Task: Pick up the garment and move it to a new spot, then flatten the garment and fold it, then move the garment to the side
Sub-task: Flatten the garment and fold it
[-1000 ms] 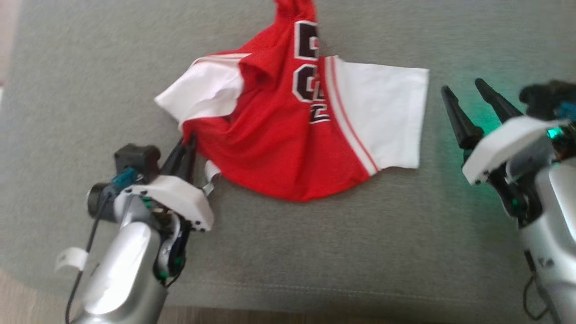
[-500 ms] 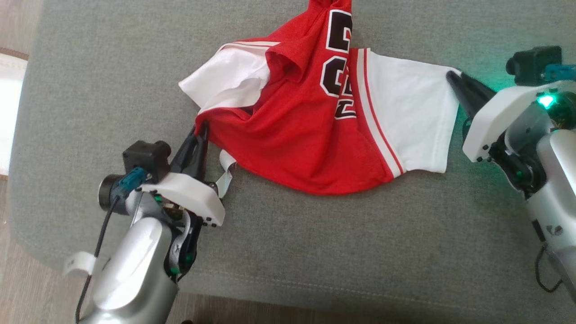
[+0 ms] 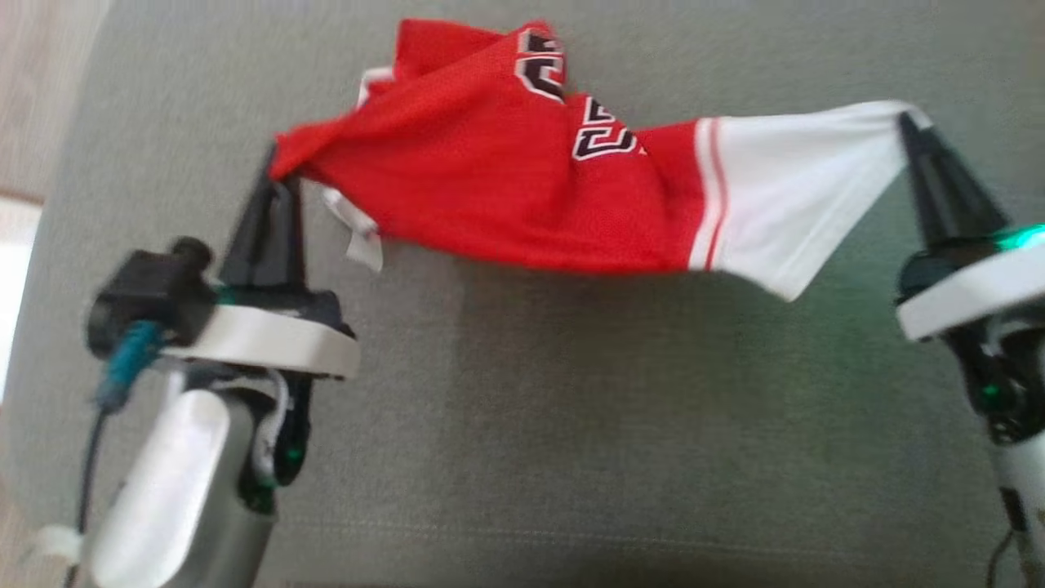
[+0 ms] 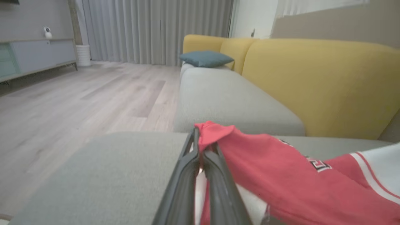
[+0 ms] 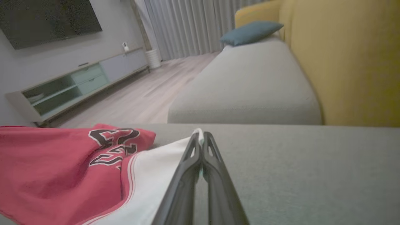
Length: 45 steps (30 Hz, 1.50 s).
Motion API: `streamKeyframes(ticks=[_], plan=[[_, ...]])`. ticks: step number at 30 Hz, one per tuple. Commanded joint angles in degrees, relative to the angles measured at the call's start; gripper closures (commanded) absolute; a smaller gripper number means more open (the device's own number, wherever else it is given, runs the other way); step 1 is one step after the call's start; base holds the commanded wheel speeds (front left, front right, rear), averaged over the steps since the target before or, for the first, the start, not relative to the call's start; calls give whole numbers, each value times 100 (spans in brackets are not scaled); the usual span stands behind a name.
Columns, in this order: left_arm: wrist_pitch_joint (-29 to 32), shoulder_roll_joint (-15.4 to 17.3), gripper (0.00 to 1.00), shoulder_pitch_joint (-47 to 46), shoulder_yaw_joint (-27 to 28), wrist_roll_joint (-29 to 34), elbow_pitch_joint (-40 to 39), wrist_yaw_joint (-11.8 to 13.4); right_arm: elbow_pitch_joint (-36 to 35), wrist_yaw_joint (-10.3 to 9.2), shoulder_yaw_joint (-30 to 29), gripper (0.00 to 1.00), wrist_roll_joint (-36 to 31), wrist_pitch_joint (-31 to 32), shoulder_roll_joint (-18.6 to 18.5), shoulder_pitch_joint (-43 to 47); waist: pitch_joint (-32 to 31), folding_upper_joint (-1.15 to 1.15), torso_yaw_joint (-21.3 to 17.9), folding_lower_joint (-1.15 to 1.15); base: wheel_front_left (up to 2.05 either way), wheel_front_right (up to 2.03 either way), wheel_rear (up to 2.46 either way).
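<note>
Head view: garment held up over the grey sofa seat, sagging in the middle. Left hand clamped on its red corner, right hand clamped on the white sleeve edge. Left wrist view: red cloth bunched over the closed fingertips, with yellow backrest and teal cushion beyond. Right wrist view: black lettering on the red, plus TV cabinet and dark screen across the wood floor.

Home living room: yellow-backed sofa, blue cushion, wall TV, low media cabinet, curtains.
</note>
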Motion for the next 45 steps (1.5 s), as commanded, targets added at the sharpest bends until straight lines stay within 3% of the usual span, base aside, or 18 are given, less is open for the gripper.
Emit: streamKeyframes(ticks=[1,6,14,19,24,28,32,38,45], plan=[[28,194,100,-152,272,64,-373,50,-398,37,-114,100,-90,-55,-15,41,-264,0,-238,0,0,0,0],[287,444,100,-323,400,203,-1312,142,-1754,37,-899,100,-532,61,215,327,-605,0,-495,0,0,0,0],[827,754,100,-1230,450,420,-2293,27,-3449,37,-1753,100,-1096,590,246,15,-1015,0,-721,0,0,0,0],[1157,831,100,-1764,448,440,-2453,-51,-3939,37,-2086,100,-1146,936,118,-383,-1093,0,-787,0,0,0,0],[1387,841,100,-1995,459,365,-2405,-71,-3981,37,-2237,100,-1026,1102,-3,-697,-1033,0,-825,0,0,0,0],[1514,716,100,-2129,415,129,-2108,-116,-3527,37,-2118,100,-728,1147,-84,-995,-852,0,-805,0,0,0,0],[1449,468,100,-2464,329,-153,-1338,-253,-2612,37,-1739,100,-395,977,-249,-1508,-580,0,-752,0,0,0,0],[943,23,100,-3686,343,-408,769,-566,-730,37,-803,100,-185,194,-328,-3119,-255,0,-720,0,0,0,0],[-147,-277,100,-5274,570,-429,3377,-773,1493,37,281,100,-34,-1001,217,-5072,-179,0,-912,0,0,0,0]])
